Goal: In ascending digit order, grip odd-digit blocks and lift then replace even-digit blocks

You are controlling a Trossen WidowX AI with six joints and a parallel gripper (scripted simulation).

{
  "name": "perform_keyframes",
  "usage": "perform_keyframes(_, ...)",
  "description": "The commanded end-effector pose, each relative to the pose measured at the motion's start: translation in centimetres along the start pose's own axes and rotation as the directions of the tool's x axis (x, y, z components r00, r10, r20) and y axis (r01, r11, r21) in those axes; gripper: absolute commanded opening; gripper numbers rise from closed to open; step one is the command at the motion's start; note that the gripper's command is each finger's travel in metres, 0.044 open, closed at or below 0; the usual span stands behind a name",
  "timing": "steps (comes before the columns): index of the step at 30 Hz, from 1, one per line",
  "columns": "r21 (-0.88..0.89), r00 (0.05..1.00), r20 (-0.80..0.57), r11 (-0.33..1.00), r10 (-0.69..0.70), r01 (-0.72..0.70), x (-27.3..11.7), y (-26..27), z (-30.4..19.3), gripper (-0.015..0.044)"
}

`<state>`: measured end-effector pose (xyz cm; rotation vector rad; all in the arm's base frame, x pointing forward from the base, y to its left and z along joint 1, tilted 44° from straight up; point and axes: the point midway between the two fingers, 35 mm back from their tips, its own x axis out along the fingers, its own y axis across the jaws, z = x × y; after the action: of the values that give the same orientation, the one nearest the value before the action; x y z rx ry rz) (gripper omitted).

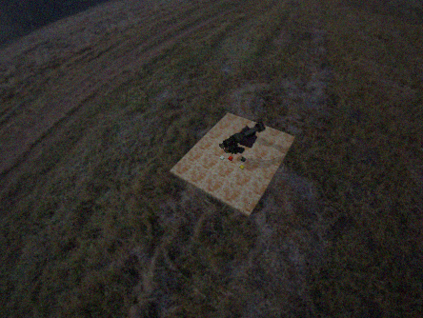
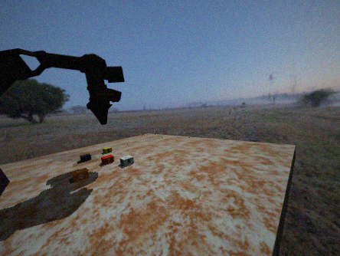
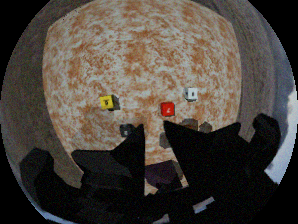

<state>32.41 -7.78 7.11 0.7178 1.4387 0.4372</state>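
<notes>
My gripper hangs high above the table, its fingers partly apart with nothing between them. A red block shows what looks like a 7. A white block has a digit like 8 or 0. A yellow block has an underlined 6 or 9. A black block has an unclear digit. An orange block sits in the arm's shadow, its digit unclear; the arm hides it in the top view.
The mottled orange and white table bears all the blocks. The red and white blocks stand near each other. The arm reaches in from the left in the exterior view. Grassland surrounds the table.
</notes>
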Motion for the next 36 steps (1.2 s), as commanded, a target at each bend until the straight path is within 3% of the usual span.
perform_keyframes(1,0.02,1.0,-0.018,1.0,0.015,-0.014,0.6,-5.8,-2.4,0.012)
perform_keyframes(7,0.019,1.0,-0.019,1.0,0.016,-0.016,0.6,-6.2,-2.6,0.012)
perform_keyframes(14,0.019,1.0,-0.018,1.0,0.019,-0.018,8.5,-6.0,-2.7,0.0304)
perform_keyframes(18,0.019,1.0,-0.018,1.0,0.019,-0.019,8.7,-6.0,-2.8,0.04)
perform_keyframes(36,0.019,1.0,-0.018,1.0,0.02,-0.019,11.3,-6.0,-2.8,0.04)
